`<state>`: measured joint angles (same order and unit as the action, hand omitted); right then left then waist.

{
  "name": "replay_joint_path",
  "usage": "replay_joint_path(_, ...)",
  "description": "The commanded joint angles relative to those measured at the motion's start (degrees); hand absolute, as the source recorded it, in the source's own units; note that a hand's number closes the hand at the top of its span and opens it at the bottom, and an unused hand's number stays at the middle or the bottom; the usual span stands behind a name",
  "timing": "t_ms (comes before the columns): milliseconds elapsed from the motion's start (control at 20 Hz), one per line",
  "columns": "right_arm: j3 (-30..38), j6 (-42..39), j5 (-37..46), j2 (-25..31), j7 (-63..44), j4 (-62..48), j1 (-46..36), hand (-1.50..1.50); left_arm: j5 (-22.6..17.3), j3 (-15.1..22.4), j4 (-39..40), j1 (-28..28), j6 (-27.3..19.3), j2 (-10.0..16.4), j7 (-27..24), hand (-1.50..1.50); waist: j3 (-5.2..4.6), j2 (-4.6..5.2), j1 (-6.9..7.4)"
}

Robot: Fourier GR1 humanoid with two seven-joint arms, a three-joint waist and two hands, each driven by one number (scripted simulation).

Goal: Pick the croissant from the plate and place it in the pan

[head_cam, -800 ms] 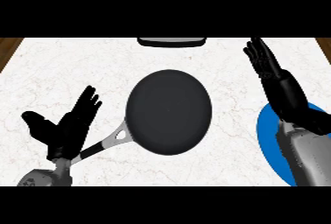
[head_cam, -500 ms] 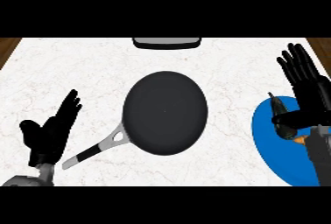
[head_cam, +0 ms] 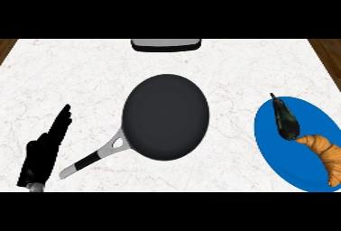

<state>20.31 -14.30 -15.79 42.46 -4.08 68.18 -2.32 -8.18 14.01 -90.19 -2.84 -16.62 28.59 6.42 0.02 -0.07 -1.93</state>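
A golden-brown croissant (head_cam: 323,154) lies on the right part of a blue plate (head_cam: 279,153) at the counter's right side. Beside it on the same plate lies a dark eggplant (head_cam: 286,119). The black pan (head_cam: 166,117) sits in the middle of the counter, nothing in it, its grey and black handle (head_cam: 93,159) pointing to the lower left. My left hand (head_cam: 43,155) shows at the lower left, open with straight fingers pointing up, just left of the handle's end. My right hand is out of the view.
A grey and black appliance (head_cam: 165,44) stands at the counter's far edge, behind the pan. Wooden floor shows past the counter's left and right far corners. White marble counter (head_cam: 73,76) surrounds the pan.
My right hand and forearm, which covered the plate, have withdrawn out of the view, uncovering the croissant and eggplant. My left hand has dropped lower at the left.
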Motion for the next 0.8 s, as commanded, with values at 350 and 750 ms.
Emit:
replay_joint_path(350,-2.1,-24.0,4.4,19.9,2.2,-3.4,1.3,-1.5,1.3,-1.5,2.3,1.2,2.4,0.3,-2.2,0.0,-0.08,0.17,2.2)
replay_joint_path(750,-9.5,-28.5,5.7,15.7,-6.5,2.7,-5.5,-1.5,4.5,0.2,-0.3,-0.6,2.6,-2.0,-0.8,0.0,-0.06,0.08,2.37)
